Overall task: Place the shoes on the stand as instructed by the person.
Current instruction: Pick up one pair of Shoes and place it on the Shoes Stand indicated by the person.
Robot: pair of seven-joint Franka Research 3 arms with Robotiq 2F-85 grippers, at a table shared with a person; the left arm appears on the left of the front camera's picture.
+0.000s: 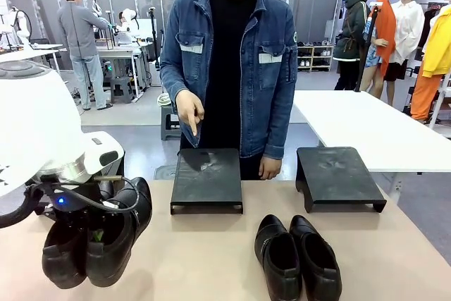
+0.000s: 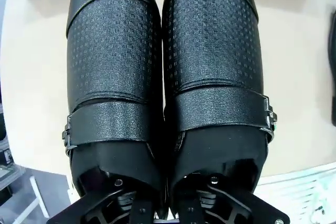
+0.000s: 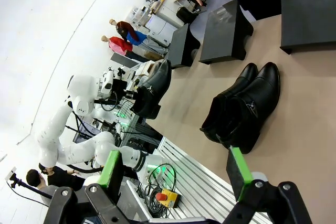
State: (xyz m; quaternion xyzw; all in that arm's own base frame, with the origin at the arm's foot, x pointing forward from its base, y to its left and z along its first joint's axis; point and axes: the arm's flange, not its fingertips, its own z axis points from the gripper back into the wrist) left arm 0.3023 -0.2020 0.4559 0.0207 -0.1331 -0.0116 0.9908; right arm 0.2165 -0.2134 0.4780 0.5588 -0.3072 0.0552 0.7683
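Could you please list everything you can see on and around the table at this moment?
held shoes: one pair, glossy black, carried at the table's left end
resting shoes: one pair, glossy black, side by side on the table, right of centre, near side
middle stand: one, black, far edge, centre
right stand: one, black, far edge, right
table: one, beige, between robot and person
person: one, blue denim jacket, far side
pointing hand: one, the person's, finger aimed down at the middle stand
left gripper: one, black, shut on the held shoes, fingers in their openings
right gripper: one, black with green pads, open, empty
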